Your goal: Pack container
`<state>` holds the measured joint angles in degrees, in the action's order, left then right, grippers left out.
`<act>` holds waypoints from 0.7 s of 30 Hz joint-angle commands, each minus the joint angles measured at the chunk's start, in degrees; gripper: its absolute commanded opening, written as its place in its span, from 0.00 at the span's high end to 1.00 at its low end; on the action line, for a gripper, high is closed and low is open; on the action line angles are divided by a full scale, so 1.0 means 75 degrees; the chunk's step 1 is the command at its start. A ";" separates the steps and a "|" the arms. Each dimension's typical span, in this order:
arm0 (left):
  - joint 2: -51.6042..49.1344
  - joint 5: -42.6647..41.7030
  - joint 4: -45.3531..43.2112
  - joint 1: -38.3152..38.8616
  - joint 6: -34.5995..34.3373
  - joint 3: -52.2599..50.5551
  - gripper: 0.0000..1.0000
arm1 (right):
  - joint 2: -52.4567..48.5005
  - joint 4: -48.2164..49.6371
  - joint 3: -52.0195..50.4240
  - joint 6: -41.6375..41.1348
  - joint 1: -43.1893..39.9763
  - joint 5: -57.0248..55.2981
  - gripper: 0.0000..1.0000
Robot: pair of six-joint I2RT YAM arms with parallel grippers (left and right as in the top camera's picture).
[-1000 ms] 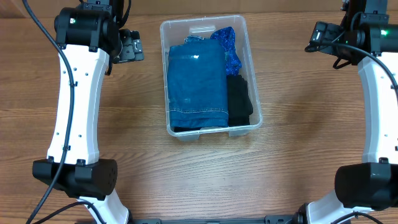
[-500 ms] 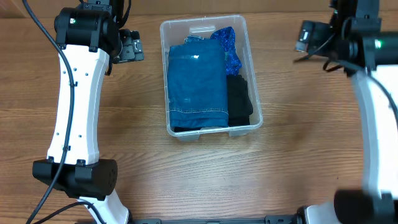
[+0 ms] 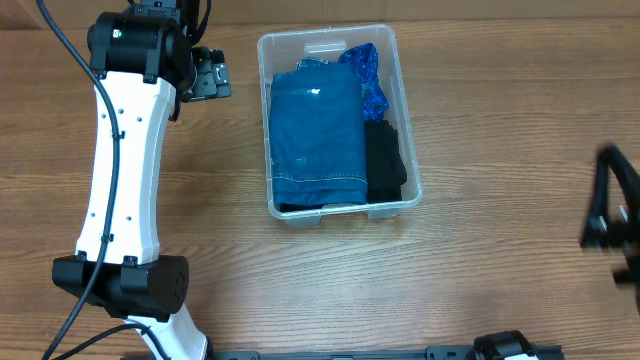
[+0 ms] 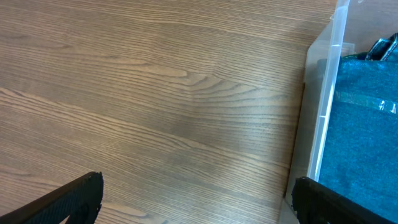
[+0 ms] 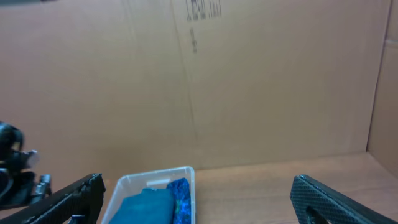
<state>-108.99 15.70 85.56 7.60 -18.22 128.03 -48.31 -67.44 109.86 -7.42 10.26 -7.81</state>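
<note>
Left gripper [image 4: 193, 202] and right gripper [image 5: 198, 196]: wide open, empty; I hold them off the container [image 3: 325, 33], seemingly packed full.

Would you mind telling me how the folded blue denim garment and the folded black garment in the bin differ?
The folded blue denim garment is much larger, spanning most of the clear rectangular plastic bin; the folded black garment fills only a strip on its right side. The denim shows a stitched hem; the black one shows no detail. Both lie folded inside it.
</note>
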 commanded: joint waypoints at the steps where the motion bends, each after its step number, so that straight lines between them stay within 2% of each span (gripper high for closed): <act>1: 0.0047 0.0105 -0.0017 -0.0058 0.0032 0.0076 0.00 | 0.0857 -0.0256 -0.0114 0.0026 0.0038 -0.0184 0.00; 7: 0.0047 0.0105 -0.0015 -0.0058 0.0032 0.0076 0.00 | 0.2535 -0.1367 -0.1504 -0.0041 0.0017 -0.0140 0.00; 10: 0.0047 0.0105 -0.0015 -0.0058 0.0032 0.0076 0.00 | 0.3182 -0.1040 -0.2760 -0.0041 0.0015 -0.0090 0.00; 16: 0.0047 0.0105 -0.0017 -0.0058 0.0032 0.0076 0.00 | 0.4456 0.1775 -0.6242 -0.0041 -0.0032 0.0079 0.00; 21: 0.0047 0.0105 -0.0015 -0.0058 0.0032 0.0076 0.00 | 0.5199 0.5167 -0.9343 -0.0662 -0.0140 0.0076 0.00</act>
<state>-108.99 15.75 85.58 7.60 -18.20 128.01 -12.23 -36.99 48.90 -8.73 10.07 -7.49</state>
